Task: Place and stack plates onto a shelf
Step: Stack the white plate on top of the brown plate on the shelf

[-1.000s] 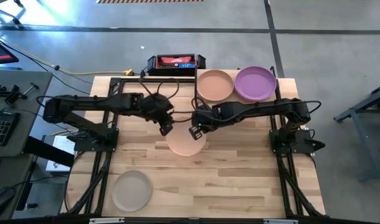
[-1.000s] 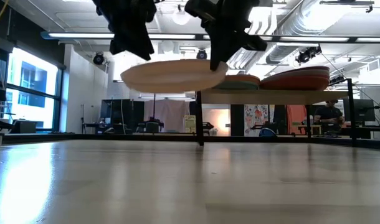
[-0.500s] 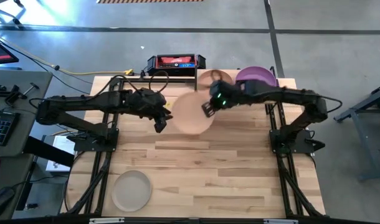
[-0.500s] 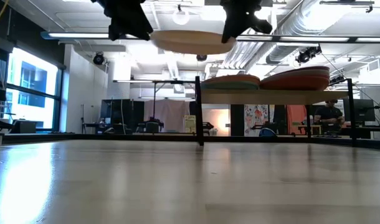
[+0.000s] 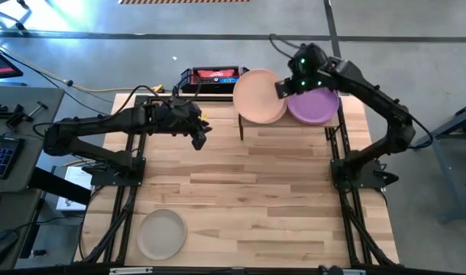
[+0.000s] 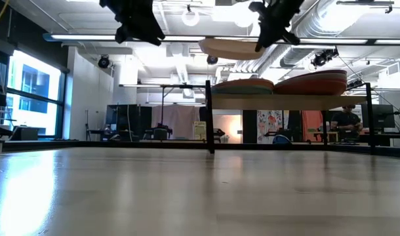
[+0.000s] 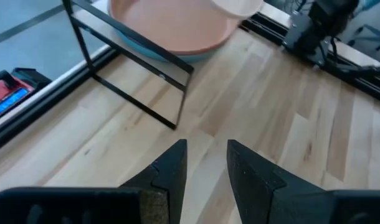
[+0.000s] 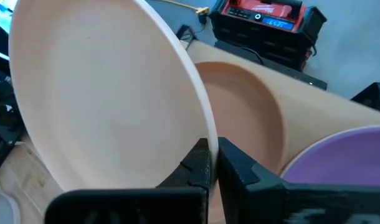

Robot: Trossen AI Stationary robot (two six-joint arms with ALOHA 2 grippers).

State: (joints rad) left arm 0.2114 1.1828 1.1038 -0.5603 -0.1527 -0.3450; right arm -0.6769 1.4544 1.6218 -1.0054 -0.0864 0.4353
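My right gripper (image 5: 283, 87) is shut on a pale peach plate (image 5: 257, 95), held in the air over the left stack on the shelf (image 6: 285, 100). In the right wrist view a peach plate (image 8: 252, 124) tops that stack, with a purple plate (image 8: 339, 155) beside it on the right stack. In the low view both stacks (image 6: 242, 85) rest flat on the shelf board. A beige plate (image 5: 162, 233) lies flat near the table's near left corner. My left gripper (image 5: 202, 137) hovers open left of the shelf and touches nothing. My right gripper pinches the rim (image 8: 205, 127) of the pale peach plate between its two fingers, on the plate's side toward the purple plate. The fingers come from the table's right, slanting down. The plate (image 6: 229, 47) is lifted clear above the stack, nearly level.
A black and red box (image 5: 215, 76) sits at the far edge, left of the shelf. The shelf's black leg (image 7: 84, 37) stands ahead of my left gripper (image 7: 207, 162). Bare wood spans the middle and right of the table (image 5: 294, 198).
My right gripper has carried the pale peach plate up from over the table's middle toward the far right, to above the shelf's left stack. The plate has drawn away from my left gripper, which has moved a little toward the far edge.
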